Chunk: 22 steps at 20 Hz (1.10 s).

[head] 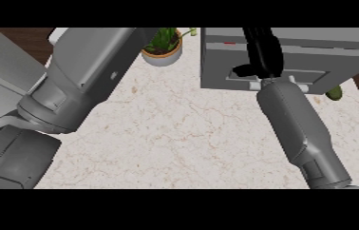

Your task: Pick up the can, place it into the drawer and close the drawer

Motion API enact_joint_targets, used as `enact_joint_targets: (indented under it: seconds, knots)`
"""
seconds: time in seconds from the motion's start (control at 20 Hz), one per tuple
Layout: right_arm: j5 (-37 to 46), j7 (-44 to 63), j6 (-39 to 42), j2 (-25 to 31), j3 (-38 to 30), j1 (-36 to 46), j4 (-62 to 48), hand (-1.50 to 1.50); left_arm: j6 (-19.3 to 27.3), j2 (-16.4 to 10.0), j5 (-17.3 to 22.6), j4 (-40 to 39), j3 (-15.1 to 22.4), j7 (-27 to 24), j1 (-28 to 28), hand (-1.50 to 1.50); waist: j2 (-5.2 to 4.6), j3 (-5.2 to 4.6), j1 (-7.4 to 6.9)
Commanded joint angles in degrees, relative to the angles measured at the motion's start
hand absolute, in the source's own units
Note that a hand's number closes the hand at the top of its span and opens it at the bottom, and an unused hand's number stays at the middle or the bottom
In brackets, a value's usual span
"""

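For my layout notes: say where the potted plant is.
Head view: the potted plant stands top centre, between the left forearm and the grey drawer unit.

Grey left forearm point(88, 67), grey right forearm point(298, 124), black right robot hand point(263, 51).
The left forearm is a broad, boxy matte shell with flat faces, 1 small pale mark on its side and a rounded, darker collar at its lower joint. The right forearm is a slimmer smooth tube with a stepped cuff at its lower end; the right robot hand is dark and narrow.
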<state>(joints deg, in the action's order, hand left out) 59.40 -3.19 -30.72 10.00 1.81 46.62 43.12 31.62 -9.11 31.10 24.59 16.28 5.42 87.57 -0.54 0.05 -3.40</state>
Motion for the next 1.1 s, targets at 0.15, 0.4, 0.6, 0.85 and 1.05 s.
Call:
enact_joint_targets:
  seconds: [0.15, 0.4, 0.6, 0.85, 1.05]
  knots:
    - [1.7, -0.6, -7.3, 0.1, -3.7, 10.0, -13.8, -1.5, -0.4, -1.7, -0.6, 6.9, 0.7, 3.3, -4.3, -1.5, -0.01, -0.01, -1.54]
    - [1.8, -1.4, -7.1, 2.4, -5.2, 16.7, -18.9, -1.5, -2.0, -4.9, -1.2, 10.5, 1.2, 4.1, -8.1, -1.5, -0.33, -0.03, -2.36]
    - [2.0, 0.5, -6.8, 1.9, -6.0, 20.6, -21.3, -1.5, -2.2, -5.7, -1.0, 15.8, 2.0, 7.0, -9.8, -1.5, 0.1, -0.04, -3.52]
    - [-1.8, -3.0, -6.7, 1.8, -9.3, 22.3, -22.4, -1.5, -2.4, -7.8, -1.7, 19.6, 2.5, 7.0, -12.8, -1.5, -0.23, 0.02, -3.94]
    - [-5.4, -7.2, -6.6, -0.3, -12.1, 23.2, -21.5, -1.5, -2.4, -8.6, -1.7, 22.1, 2.7, 8.0, -14.6, -1.5, -0.19, 0.1, -3.73]
